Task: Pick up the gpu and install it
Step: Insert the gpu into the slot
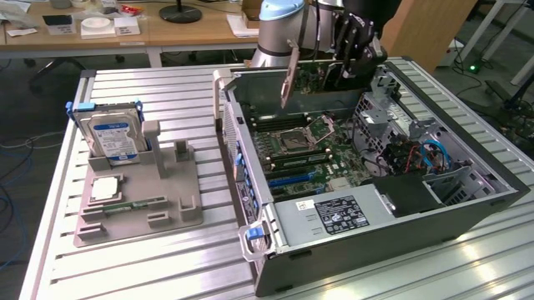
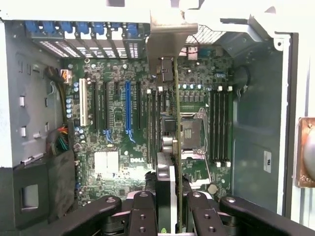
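Item: gpu (image 1: 313, 72) (image 2: 166, 172), a green circuit board with a black cooler and a silver end bracket. It is held on edge over the far end of an open computer case (image 1: 376, 250) and raised above the motherboard (image 1: 309, 150) (image 2: 113, 142), seated in no slot. In the wrist view the card is seen edge-on. It runs over the board between the long blue slot (image 2: 128, 110) and the processor socket (image 2: 191, 129), with its bracket toward the row of blue-tabbed rear slot covers (image 2: 78, 29). Claw (image 1: 351, 62) (image 2: 167, 196): black, on the arm's end, closed on the gpu with one finger against each face of the card. Case: lies on its side on the ribbed metal table (image 1: 167, 262) with its side panel off. Inside are memory slots, cabling and a power supply (image 1: 334, 215) at the near end. Grey fixture tray (image 1: 159, 181): on the table toward the exterior view's left, well apart from the claw. It carries a hard drive (image 1: 112, 139) with a blue-and-white label standing upright in a holder, a square silver chip (image 1: 107, 187) lying flat and a narrow green memory stick (image 1: 134, 205) lying beside it.
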Robot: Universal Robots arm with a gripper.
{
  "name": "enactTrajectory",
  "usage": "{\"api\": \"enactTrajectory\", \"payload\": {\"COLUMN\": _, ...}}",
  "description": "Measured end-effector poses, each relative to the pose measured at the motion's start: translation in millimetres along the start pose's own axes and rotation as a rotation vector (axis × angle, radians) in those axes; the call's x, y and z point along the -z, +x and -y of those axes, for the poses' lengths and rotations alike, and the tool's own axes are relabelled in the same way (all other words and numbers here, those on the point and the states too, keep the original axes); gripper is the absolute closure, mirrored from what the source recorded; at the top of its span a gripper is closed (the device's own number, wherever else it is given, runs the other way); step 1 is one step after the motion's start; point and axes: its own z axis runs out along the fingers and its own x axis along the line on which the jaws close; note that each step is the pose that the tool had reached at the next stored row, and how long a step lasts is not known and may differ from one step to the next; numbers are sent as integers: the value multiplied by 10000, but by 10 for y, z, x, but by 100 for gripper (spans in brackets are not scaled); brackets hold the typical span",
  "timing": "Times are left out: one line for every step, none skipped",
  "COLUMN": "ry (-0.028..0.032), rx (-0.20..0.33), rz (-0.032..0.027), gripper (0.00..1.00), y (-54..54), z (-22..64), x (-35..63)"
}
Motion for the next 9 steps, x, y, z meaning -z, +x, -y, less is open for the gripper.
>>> {"api": "enactTrajectory", "payload": {"ry": 8, "rx": 5, "rz": 1, "gripper": 72, "y": 11, "z": 0, "x": -8}}
{"api": "enactTrajectory", "payload": {"ry": 15, "rx": 6, "rz": 1, "gripper": 72, "y": 23, "z": 0, "x": -16}}
{"api": "enactTrajectory", "payload": {"ry": 21, "rx": 6, "rz": 0, "gripper": 72, "y": 35, "z": 0, "x": -24}}
{"api": "enactTrajectory", "payload": {"ry": 25, "rx": 6, "rz": 0, "gripper": 72, "y": 48, "z": 0, "x": -33}}
{"api": "enactTrajectory", "payload": {"ry": 29, "rx": 7, "rz": 2, "gripper": 72, "y": 61, "z": 1, "x": -43}}
{"api": "enactTrajectory", "payload": {"ry": 31, "rx": 7, "rz": 3, "gripper": 72, "y": 72, "z": 1, "x": -52}}
{"api": "enactTrajectory", "payload": {"ry": 32, "rx": 7, "rz": 0, "gripper": 72, "y": 83, "z": 1, "x": -61}}
{"api": "enactTrajectory", "payload": {"ry": 32, "rx": 7, "rz": 1, "gripper": 72, "y": 94, "z": 1, "x": -72}}
{"api": "enactTrajectory", "payload": {"ry": 33, "rx": 6, "rz": 0, "gripper": 72, "y": 102, "z": 0, "x": -84}}
